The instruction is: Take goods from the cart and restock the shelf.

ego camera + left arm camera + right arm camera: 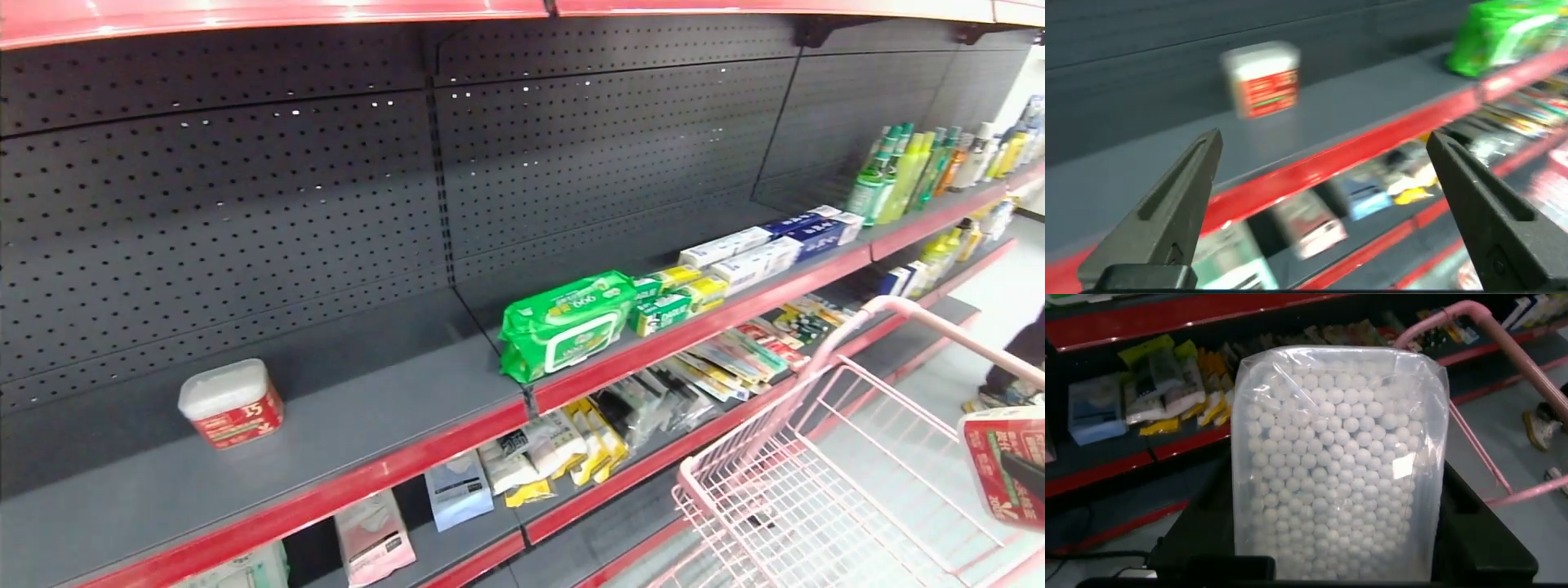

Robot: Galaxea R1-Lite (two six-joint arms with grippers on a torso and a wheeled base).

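Observation:
A cotton swab tub (231, 403) with a white top and red label stands on the left part of the grey shelf (392, 408). The left wrist view shows it as the cotton swab tub (1261, 79), beyond my open left gripper (1323, 140), which hangs in front of the shelf edge with nothing between its fingers. My right gripper (1339, 498) is shut on a second swab tub (1337, 457), clear-walled and full of white tips. That held tub (1002, 465) hangs above the right side of the pink cart (816, 482).
A green wipes pack (567, 322) lies mid-shelf, with toothpaste boxes (735, 261) and bottles (906, 171) further right. The shelf between the tub and wipes is bare. Lower shelves (571, 441) hold packets. The red shelf above (269, 16) overhangs.

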